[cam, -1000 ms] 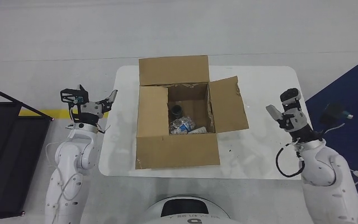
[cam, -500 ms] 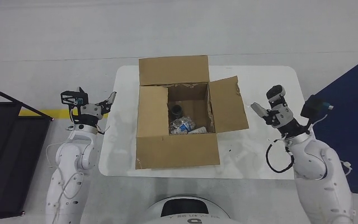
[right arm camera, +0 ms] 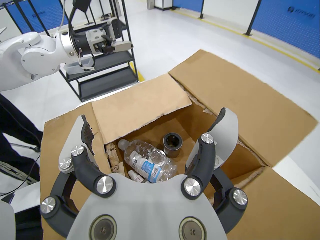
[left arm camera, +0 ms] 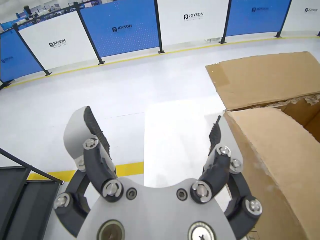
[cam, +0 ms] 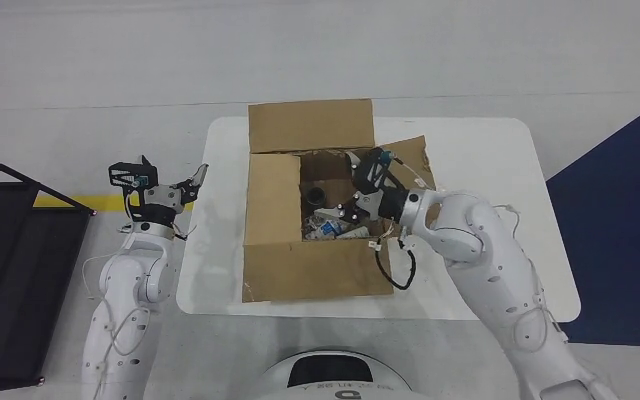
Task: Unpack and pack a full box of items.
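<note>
Right wrist view | bottle (right arm camera: 147, 161) flat in box (right arm camera: 250, 106), cap away from right pincer (right arm camera: 155, 116), apart | left pincer (left arm camera: 151, 116) apart

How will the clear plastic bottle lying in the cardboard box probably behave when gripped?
The clear crumpled plastic bottle seems empty, so it is probably light and may squash further when squeezed. Its round body lies on its side, so a push could roll it toward the black hollow cylinder beside it.
</note>
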Tool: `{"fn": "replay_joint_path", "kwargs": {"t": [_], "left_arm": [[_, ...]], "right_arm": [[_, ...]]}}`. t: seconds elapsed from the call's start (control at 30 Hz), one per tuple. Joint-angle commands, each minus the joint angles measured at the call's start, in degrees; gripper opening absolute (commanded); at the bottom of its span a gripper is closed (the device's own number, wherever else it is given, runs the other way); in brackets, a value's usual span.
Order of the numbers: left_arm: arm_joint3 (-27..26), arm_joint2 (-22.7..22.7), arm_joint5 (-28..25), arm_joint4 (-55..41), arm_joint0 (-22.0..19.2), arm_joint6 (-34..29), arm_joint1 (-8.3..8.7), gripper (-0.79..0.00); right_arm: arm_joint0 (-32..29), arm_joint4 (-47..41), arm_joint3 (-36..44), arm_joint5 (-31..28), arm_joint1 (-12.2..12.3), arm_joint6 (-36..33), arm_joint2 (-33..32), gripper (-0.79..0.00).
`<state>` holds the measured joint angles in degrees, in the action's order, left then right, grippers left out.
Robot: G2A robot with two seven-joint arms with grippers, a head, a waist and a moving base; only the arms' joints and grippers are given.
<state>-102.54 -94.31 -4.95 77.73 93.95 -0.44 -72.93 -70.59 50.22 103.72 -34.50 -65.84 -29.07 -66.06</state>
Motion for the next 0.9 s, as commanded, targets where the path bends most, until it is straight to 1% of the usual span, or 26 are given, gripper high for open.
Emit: {"fn": "replay_joint_path", "kwargs": {"t": [0.0, 0.13, 0.23, 0.27, 0.33, 0.43, 0.5, 0.63, 0.7, 0.87], "left_arm": [[0.00, 0.00, 0.00, 0.00, 0.00, 0.00, 0.00, 0.000], [0.50, -0.17, 0.13, 0.62, -0.01, -0.08, 0.04, 0.000], [3.50, -0.65, -0.15, 4.49, -1.20, 0.06, 0.34, 0.000], [4.79, -0.68, 0.15, 5.78, -1.77, 0.32, 0.41, 0.000], [6.63, -0.56, 0.17, 7.15, -2.82, 0.32, 0.50, 0.000], [8.19, -0.53, -0.87, 8.88, -3.58, 0.50, 0.69, 0.000], [8.61, -0.24, -2.31, 9.82, -3.60, 0.66, 0.82, 0.000], [9.17, 0.85, -4.96, 12.82, -3.34, 2.06, 1.07, 0.000], [9.43, 1.50, -6.12, 14.00, -3.11, 3.03, 1.17, 0.000], [10.49, 2.57, -7.81, 15.67, -3.17, 4.32, 1.34, 0.000]], "right_arm": [[-0.60, 0.16, 0.23, -0.05, 0.03, 0.36, -0.26, 0.000], [-0.60, 0.16, 0.23, -0.05, 0.03, 0.36, -0.26, 0.000], [-0.30, -2.06, -1.66, -1.55, -0.03, -1.68, 1.27, 0.000], [0.89, -3.85, -3.38, -2.55, -0.20, -4.05, 2.86, 0.000], [5.17, -8.60, -7.92, -3.14, -0.91, -8.61, 6.60, 0.000], [11.86, -15.72, -15.31, -5.32, -2.41, -11.70, 12.18, 0.000], [15.60, -19.27, -20.38, -6.21, -3.53, -12.01, 15.37, 0.000], [20.92, -23.69, -28.56, -4.98, -5.47, -10.99, 19.32, 0.000], [22.33, -26.08, -31.40, -4.23, -6.22, -10.50, 20.53, 0.000], [24.52, -30.93, -36.43, -2.33, -7.24, -12.66, 22.08, 0.000]]}}
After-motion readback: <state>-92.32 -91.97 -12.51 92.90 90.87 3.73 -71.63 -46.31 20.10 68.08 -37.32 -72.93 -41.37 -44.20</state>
